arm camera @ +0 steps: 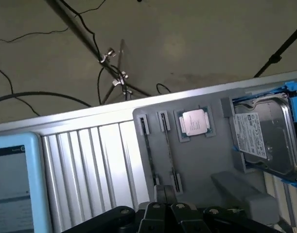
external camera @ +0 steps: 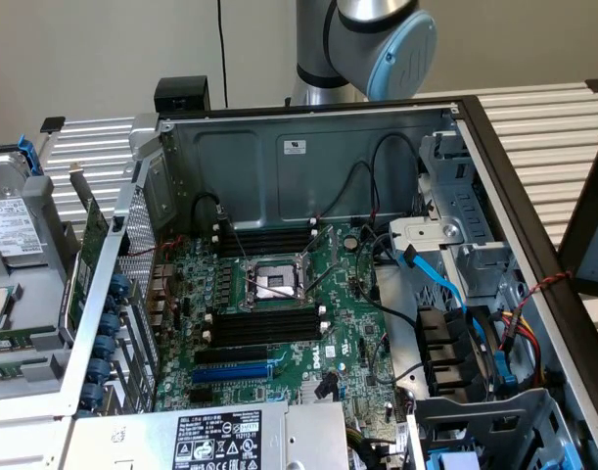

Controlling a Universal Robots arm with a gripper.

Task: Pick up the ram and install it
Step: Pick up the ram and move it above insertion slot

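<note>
Here the gripper (arm camera: 165,196) hangs with its dark fingers drawn together and nothing visibly between them, poised over a grey moulded holder tray (arm camera: 206,165) that rests on a ribbed metal table (arm camera: 90,165). Just beyond the fingertips, two thin sticks stand on edge in narrow grooves of that tray. The ram (arm camera: 169,151) is judged to be one of them, though it is seen edge-on, too slim to make out chips or label. Its long axis runs straight away from the gripper, with the near end close to the fingertips and the far end towards the tray's back rim. Beside the grooves a square processor (arm camera: 194,121) with a dull silver lid sits in its own pocket, and further along lies a hard drive (arm camera: 265,138) with a white label in a blue frame. In the exterior view the open computer case (external camera: 308,157) shows a green motherboard (external camera: 347,323) whose black memory slots (external camera: 264,323) lie bare, well apart from the tray.
</note>
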